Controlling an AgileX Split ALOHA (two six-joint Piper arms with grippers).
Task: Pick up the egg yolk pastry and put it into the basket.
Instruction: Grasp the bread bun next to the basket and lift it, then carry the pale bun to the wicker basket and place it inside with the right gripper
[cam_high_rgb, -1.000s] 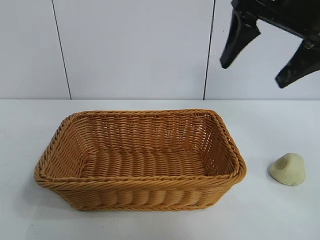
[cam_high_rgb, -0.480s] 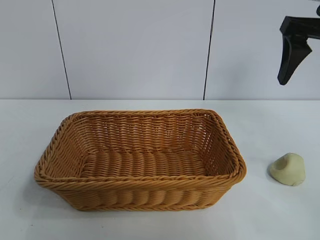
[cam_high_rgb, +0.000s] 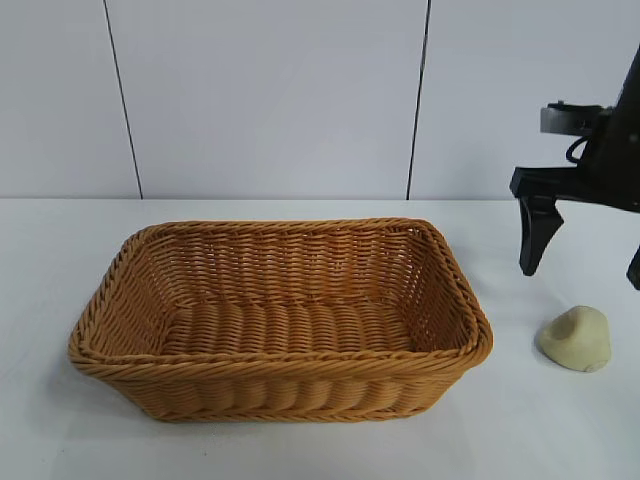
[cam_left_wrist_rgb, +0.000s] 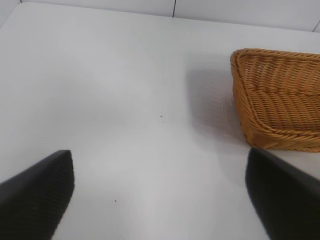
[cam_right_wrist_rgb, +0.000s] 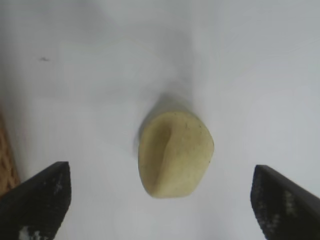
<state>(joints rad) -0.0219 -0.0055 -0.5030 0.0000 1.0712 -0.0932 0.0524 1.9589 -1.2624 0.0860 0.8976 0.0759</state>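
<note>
The egg yolk pastry (cam_high_rgb: 576, 338), a small pale yellow dome with a fold, lies on the white table to the right of the basket (cam_high_rgb: 280, 385). My right gripper (cam_high_rgb: 582, 275) hangs open just above and behind the pastry, one finger on each side, not touching it. In the right wrist view the pastry (cam_right_wrist_rgb: 175, 152) lies between the spread fingers of the right gripper (cam_right_wrist_rgb: 160, 205). The basket is empty. My left gripper (cam_left_wrist_rgb: 161, 195) is open and empty over bare table, beside the basket's end (cam_left_wrist_rgb: 280, 100); it does not show in the exterior view.
The white table (cam_high_rgb: 540, 430) runs to a white panelled wall (cam_high_rgb: 270, 100) behind. A sliver of the basket's wall (cam_right_wrist_rgb: 6, 165) shows at the edge of the right wrist view.
My right gripper has come down from high at the upper right to just above the pastry. The pastry and the basket have not moved.
</note>
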